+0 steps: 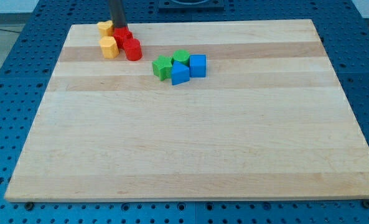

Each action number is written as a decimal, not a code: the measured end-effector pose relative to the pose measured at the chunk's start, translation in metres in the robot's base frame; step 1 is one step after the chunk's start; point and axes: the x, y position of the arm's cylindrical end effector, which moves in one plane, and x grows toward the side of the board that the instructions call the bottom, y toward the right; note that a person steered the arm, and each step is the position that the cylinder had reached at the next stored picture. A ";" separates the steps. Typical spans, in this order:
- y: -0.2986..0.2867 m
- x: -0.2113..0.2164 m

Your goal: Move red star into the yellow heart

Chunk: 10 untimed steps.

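The red star (122, 36) lies near the board's top left corner. The yellow heart (104, 27) is just to its upper left, touching or nearly touching it. My tip (118, 28) comes down from the view's top. It stands at the star's top edge, between the star and the heart, right beside both. The star partly hides the tip's very end.
A yellow hexagon-like block (109, 46) sits below the heart, against the star's left. A red cylinder (132, 49) touches the star's lower right. Two green blocks (162, 66) (181, 57) and two blue blocks (179, 74) (198, 65) cluster further right. The wooden board (190, 149) rests on a blue perforated table.
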 end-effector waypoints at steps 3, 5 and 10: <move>-0.043 0.000; 0.042 -0.025; 0.056 0.040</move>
